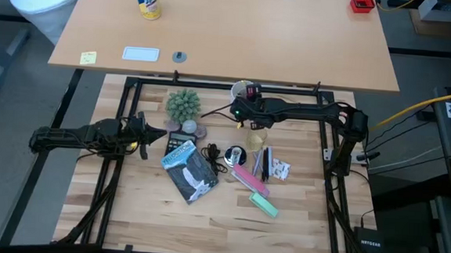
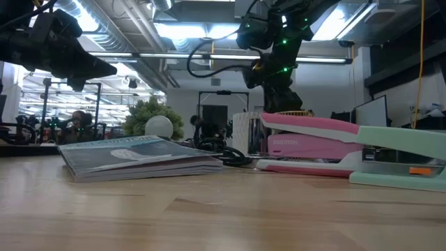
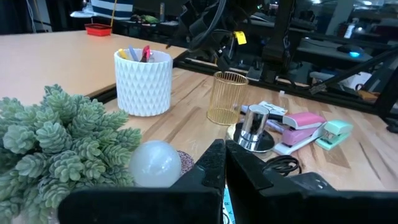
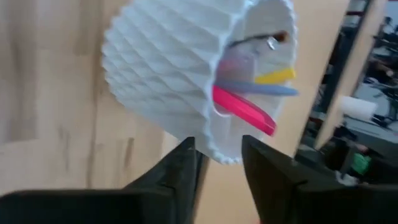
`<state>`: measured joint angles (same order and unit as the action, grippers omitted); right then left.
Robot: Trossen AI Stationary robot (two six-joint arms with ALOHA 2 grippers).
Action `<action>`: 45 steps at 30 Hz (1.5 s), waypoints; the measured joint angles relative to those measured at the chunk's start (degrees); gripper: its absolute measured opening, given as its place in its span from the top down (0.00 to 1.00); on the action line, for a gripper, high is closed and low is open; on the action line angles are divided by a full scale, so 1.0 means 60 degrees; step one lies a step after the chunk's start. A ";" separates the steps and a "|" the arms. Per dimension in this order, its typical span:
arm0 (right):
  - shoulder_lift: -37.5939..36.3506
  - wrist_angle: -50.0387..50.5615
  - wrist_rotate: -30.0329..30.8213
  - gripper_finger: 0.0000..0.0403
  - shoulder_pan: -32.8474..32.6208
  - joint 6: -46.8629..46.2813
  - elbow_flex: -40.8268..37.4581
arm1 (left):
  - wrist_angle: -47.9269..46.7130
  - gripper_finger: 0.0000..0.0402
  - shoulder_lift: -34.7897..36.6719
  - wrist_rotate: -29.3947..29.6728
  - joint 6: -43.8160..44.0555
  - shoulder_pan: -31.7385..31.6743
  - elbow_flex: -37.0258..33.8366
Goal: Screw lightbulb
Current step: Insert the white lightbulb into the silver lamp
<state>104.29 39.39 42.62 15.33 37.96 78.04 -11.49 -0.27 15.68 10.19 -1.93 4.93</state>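
Two arms are over the wooden table (image 1: 150, 208), and the plant (image 1: 183, 103) serves as the landmark. The lightbulb (image 3: 155, 163) lies on the table just beside the plant, on the side toward the left gripper (image 3: 222, 163). In the low view the lightbulb (image 2: 159, 126) shows as a white ball in front of the green leaves. The left gripper (image 1: 156, 132) is near the plant, at the side where the lightbulb lies, and its two fingers are pressed together with nothing between them.

The right gripper (image 1: 238, 109) is on the other side of the plant, close to the white cup (image 1: 245, 90), which holds pink and yellow things. In the right wrist view its fingers are spread apart, one on each side of the rim of the white cup (image 4: 186, 81), but I cannot tell if they touch it.

Farther from the plant than the lightbulb stand a gold wire cup (image 3: 227, 98) and a black base with a shiny metal socket (image 3: 252, 127). A booklet (image 1: 187, 169) and a black cord (image 1: 212, 159) lie between them and the left gripper. A pink stapler (image 1: 250, 180) and a green stapler (image 1: 264, 205) lie beyond, well apart from the plant
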 joint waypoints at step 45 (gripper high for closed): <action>-0.6828 0.0751 -0.4867 0.50 -0.0554 -0.2323 0.0004 | 0.7507 0.99 -0.6078 -0.0397 -0.0506 0.0306 0.1467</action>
<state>63.32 43.90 13.42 12.01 24.02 78.06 33.56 -36.74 13.30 7.16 -0.10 13.73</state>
